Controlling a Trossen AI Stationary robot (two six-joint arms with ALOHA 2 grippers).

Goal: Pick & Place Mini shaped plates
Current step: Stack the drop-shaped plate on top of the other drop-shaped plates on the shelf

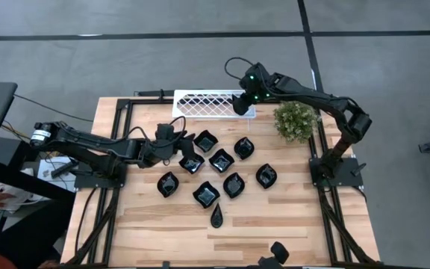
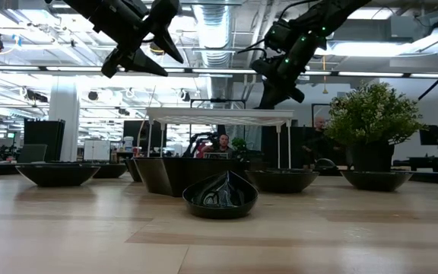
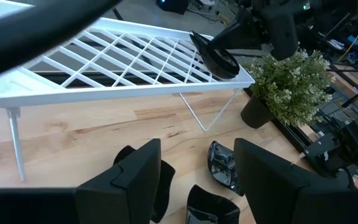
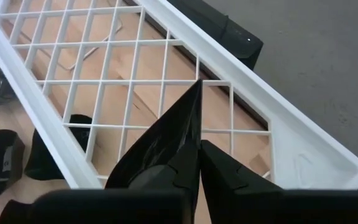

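Observation:
Several glossy black mini shaped plates lie on their bases on the wooden table; a teardrop one is nearest the front edge. My right gripper is over the right end of the white lattice tray, shut on one more plate. High over the left-hand plates, my left gripper hangs open. Between its fingers in the left wrist view a plate shows farther off on the table. My right gripper pinches the black plate's rim between its two fingers, at the end opposite its pointed tip. The fingers slant down from the table's far right. The plate is tilted on edge over the tray's right end; whether it touches the lattice I cannot tell.
The tray stands on thin wire legs at the table's far edge. A small potted plant sits to the right of it, close under my right arm. Bare wood lies along the near edge and at the near corners. People sit in the room behind.

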